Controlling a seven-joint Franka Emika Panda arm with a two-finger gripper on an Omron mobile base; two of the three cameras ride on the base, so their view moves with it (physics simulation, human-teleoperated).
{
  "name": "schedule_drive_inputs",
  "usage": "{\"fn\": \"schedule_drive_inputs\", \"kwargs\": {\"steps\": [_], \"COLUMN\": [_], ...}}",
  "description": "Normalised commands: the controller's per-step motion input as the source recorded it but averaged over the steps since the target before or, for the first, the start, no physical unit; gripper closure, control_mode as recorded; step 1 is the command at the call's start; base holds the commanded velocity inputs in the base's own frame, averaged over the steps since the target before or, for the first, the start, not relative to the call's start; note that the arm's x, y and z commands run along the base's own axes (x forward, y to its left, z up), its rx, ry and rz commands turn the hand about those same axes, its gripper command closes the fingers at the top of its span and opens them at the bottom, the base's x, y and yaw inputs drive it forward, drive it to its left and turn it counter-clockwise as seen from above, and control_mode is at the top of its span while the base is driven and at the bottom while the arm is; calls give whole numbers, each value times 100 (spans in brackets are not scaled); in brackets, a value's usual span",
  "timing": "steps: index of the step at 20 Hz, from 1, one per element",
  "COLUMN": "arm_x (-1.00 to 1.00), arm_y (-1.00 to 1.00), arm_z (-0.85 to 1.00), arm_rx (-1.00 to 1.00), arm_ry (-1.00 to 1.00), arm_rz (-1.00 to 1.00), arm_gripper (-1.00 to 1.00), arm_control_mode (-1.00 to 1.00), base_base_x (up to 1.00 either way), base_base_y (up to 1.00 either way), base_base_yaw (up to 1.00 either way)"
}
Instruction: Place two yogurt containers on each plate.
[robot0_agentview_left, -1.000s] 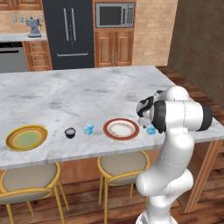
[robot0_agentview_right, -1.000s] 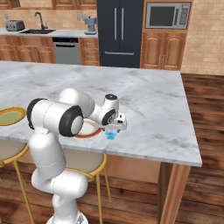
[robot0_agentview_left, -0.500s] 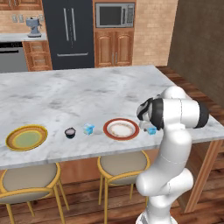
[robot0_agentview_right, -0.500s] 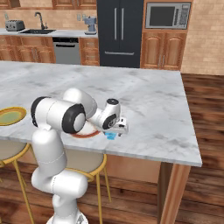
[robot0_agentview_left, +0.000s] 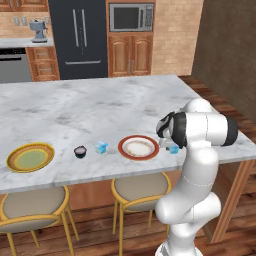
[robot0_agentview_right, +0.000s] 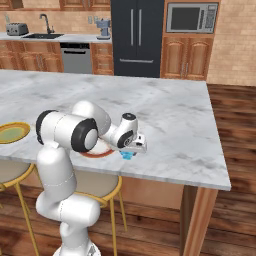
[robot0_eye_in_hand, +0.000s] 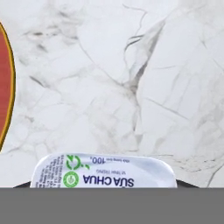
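Observation:
A pale-blue-and-white yogurt container (robot0_eye_in_hand: 103, 172) lies on the marble right under the hand, its lid filling the gap between the jaws. Dark slivers of the fingertips (robot0_eye_in_hand: 21, 185) press against both of its ends. My gripper (robot0_agentview_right: 131, 151) reaches down at the counter's front edge, shut on this tub (robot0_agentview_right: 128, 155), just right of the red-orange-rimmed plate (robot0_agentview_left: 138, 147). That plate holds nothing. Another pale-blue tub (robot0_agentview_left: 101, 147) and the dark round cup (robot0_agentview_left: 80, 151) stand left of it. The golden-yellow plate (robot0_agentview_left: 30, 157) lies at the far left, also bare.
The red plate's rim (robot0_eye_in_hand: 4, 87) curves along the hand view's left edge. Two stools (robot0_agentview_left: 140, 187) stand below the counter's front edge. Bare marble stretches behind the plates toward the back of the island.
The jaws have drawn in onto the tub's ends. The arm and the things on the counter stay where they were.

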Motion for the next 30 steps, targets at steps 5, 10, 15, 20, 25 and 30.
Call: {"fn": "schedule_drive_inputs", "kwargs": {"steps": [5, 10, 15, 20, 25, 30], "arm_x": [0, 0, 0, 6, 15, 21], "arm_y": [0, 27, 53, 62, 47, 25], "arm_z": [4, 40, 27, 5, 2, 0], "arm_rx": [0, 0, 0, 0, 0, 0], "arm_ry": [-2, -12, -12, -1, 0, 1], "arm_rz": [0, 0, 0, 0, 0, 0], "arm_gripper": [100, 100, 100, 100, 100, 100], "arm_control_mode": [-100, -100, -100, -100, -100, -100], "base_base_x": [0, 0, 0, 0, 0, 0], "base_base_y": [0, 0, 0, 0, 0, 0], "base_base_yaw": [0, 0, 0, 0, 0, 0]}}
